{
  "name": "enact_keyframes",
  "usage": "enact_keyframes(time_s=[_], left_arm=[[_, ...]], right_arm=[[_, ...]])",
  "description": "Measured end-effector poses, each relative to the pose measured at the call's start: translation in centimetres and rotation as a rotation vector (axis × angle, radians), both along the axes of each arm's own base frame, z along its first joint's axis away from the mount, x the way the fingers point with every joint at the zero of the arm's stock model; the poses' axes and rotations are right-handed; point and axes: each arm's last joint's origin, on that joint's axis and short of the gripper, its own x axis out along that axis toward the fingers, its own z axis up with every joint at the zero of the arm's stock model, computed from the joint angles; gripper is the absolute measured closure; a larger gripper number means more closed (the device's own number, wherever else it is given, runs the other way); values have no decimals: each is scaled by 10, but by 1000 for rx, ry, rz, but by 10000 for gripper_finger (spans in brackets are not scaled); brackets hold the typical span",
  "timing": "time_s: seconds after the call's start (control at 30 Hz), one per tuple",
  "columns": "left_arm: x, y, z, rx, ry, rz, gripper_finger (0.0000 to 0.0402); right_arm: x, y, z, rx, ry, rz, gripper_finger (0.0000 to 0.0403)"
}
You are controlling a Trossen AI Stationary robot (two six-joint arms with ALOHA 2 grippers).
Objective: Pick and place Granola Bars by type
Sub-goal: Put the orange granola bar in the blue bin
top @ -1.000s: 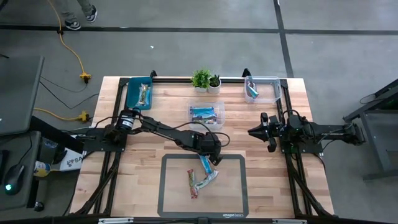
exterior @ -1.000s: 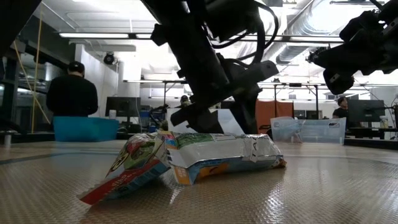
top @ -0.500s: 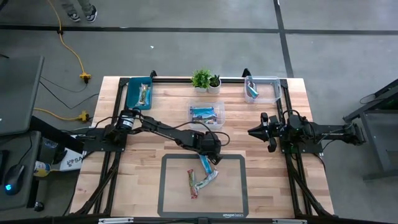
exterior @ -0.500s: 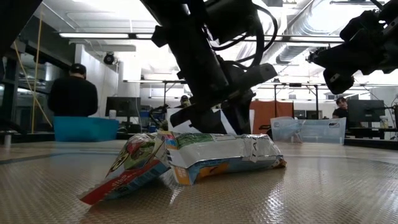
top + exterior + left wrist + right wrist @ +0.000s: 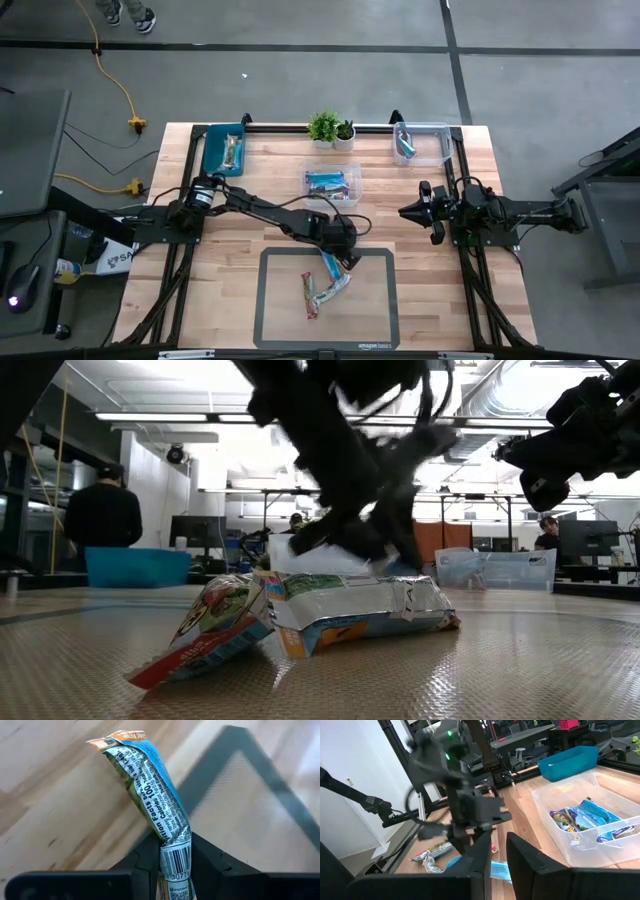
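Landmark: the dark-framed grey mat (image 5: 270, 300) at the front centre of the wooden bench (image 5: 420, 300).

Far-left of the mat, at the bench's back corner: blue plastic bin (image 5: 222, 148) with one green-wrapped granola bar (image 5: 232, 152) lying in it. Read it as the drop spot for one type.

Left arm reached in from the left to the mat's far edge. Left claw (image 5: 338, 250) was pinched on one end of a slim light-blue foil-wrapped granola bar (image 5: 152, 795). In the left wrist view the fingers (image 5: 145, 862) flanked the barcode end, with the rest of the bar sticking out ahead and bent partway along. End grip probably because that end was the exposed one; wrapper looked floppy, so it could slip or swing on the lift.

On the mat, just beside that bar: a green-and-red wrapped granola bar (image 5: 309, 294) and another light-blue wrapped bar (image 5: 336, 288), angled against each other and touching. Low view showed them leaning on each other, so they looked unsorted.

Beyond the mat's far edge, bench centre: clear plastic tub (image 5: 333, 182) holding light-blue bars. Likely target for the gripped one. Behind it, two small potted plants (image 5: 330, 128).

Far-right of the mat, back corner: a second clear plastic bin (image 5: 421, 143) with light-blue wrappers inside.

Right of the mat: right arm waiting above the bench, well clear of everything. Right claw (image 5: 412, 212) was narrow, nearly closed, holding nothing.
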Motion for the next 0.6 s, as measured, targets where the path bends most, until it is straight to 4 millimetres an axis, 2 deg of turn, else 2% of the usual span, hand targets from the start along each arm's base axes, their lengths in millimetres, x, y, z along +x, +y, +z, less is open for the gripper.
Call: enact_keyframes(time_s=[0.2,0.43,0.6], left_arm=[[18,-4,41,45,-138,-153,323],[35,-14,107,32,-370,-509,323],[32,-13,148,105,-374,-543,323]], right_arm=[[0,0,0,0,1,0,363],[0,0,0,0,1,0,359],[0,0,0,0,2,0,361]])
